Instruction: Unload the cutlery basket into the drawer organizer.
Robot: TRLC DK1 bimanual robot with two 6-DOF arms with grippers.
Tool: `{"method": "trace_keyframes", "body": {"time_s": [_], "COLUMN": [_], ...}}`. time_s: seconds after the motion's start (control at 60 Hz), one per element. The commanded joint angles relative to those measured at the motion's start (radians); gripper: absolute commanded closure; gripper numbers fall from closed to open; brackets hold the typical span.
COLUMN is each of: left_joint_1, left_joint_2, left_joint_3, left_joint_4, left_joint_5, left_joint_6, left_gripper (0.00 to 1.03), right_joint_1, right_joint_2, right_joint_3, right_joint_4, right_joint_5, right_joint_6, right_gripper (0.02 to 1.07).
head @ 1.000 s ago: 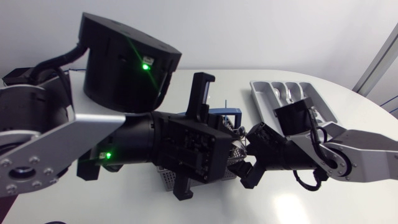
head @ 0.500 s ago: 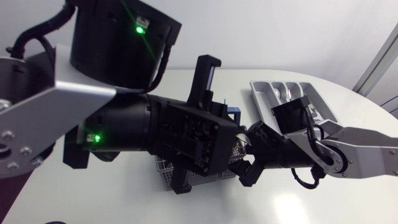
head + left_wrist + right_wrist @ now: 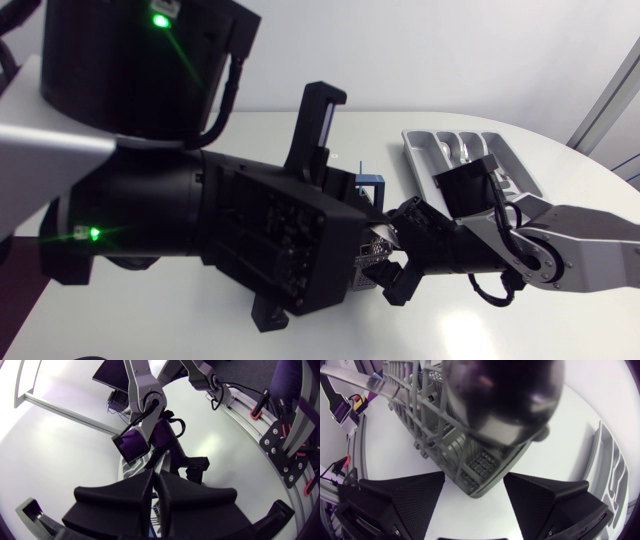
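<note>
Rising and looming larger in the head view, the left arm (image 3: 200,230) is hiding more; the left gripper (image 3: 155,487) is clenched. The right gripper (image 3: 473,479) is hanging released, the cutlery basket (image 3: 427,420) poking a corner into its wide gap, the drawer organizer (image 3: 609,472) lying farther off beside it.

Cutlery basket (image 3: 445,445): grey, grid-mesh walls, blue handle (image 3: 370,182). Drawer organizer (image 3: 415,150): light grey. Table (image 3: 480,330): white. Right gripper (image 3: 472,505): matte black. Left arm (image 3: 180,220): black, green LEDs (image 3: 158,20).
</note>
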Motion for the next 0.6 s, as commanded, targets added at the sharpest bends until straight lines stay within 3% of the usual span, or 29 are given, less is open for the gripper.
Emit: {"method": "trace_keyframes", "body": {"time_s": [0.0, 0.35, 0.583], "left_joint_1": [-0.014, -0.045, -0.042], "left_joint_2": [-0.027, -0.005, 0.02], "left_joint_3": [-0.042, -0.095, -0.035], "left_joint_4": [-0.016, -0.016, -0.011], "left_joint_5": [0.005, -0.004, -0.008], "left_joint_6": [0.02, 0.066, 0.109], "left_gripper": [1.0, 1.0, 1.0], "right_joint_1": [0.011, 0.013, 0.011], "right_joint_2": [-0.008, 0.002, 0.009], "right_joint_3": [0.03, 0.046, 0.044], "right_joint_4": [-0.026, -0.041, -0.04], "right_joint_5": [0.002, 0.002, 0.002], "right_joint_6": [0.019, 0.034, 0.031], "right_gripper": [0.22, 0.22, 0.22]}}
